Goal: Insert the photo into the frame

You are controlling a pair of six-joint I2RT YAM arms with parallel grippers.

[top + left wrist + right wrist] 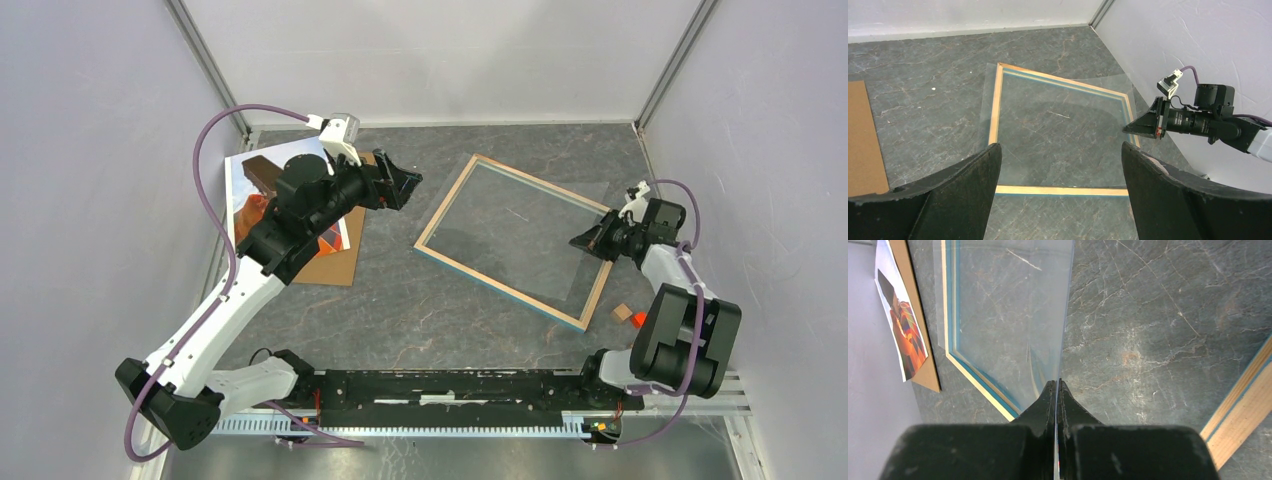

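Right gripper [1057, 385] pinched fast on the clear pane [1003, 315], tilted above the frame [447, 201]; left gripper [1060, 147] agape, empty, left of the frame, photo [905, 330] beyond on the backing board [335, 262]: so thin a pinch may slip, dropping the pane askew.

Light wood-rimmed frame [447, 200], clear glossy pane [520, 235], matt brown cardboard backing board [335, 264], grey veined matt table [400, 320].

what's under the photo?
The photo lies on a brown backing board, which sticks out along its near and right edges. The left arm hides their middle, so anything else between them can't be seen.
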